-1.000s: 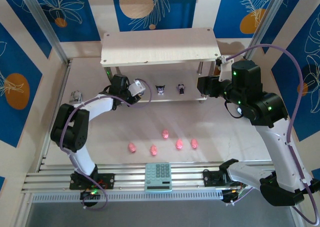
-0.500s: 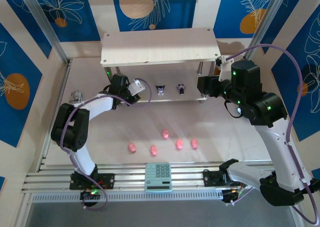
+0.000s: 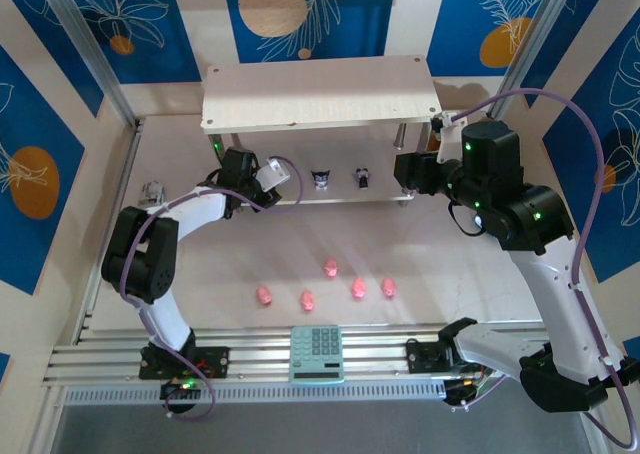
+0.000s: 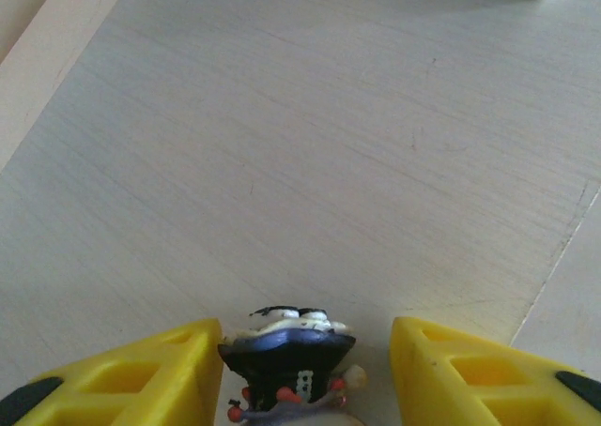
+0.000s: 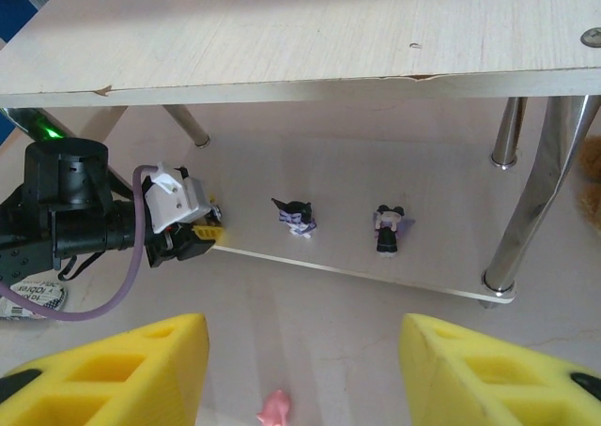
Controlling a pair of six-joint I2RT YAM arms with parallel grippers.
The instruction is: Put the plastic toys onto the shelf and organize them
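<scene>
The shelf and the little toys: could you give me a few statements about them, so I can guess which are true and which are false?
1. Toys stand on the top board of the shelf. False: the two dark figurines stand on its lower level.
2. Five pink pigs lie on the table in front of the shelf. True.
3. The right gripper holds a pig. False: its fingers are spread wide with nothing between them.
4. A third dark figurine sits between the fingers of the left gripper. True.
</scene>
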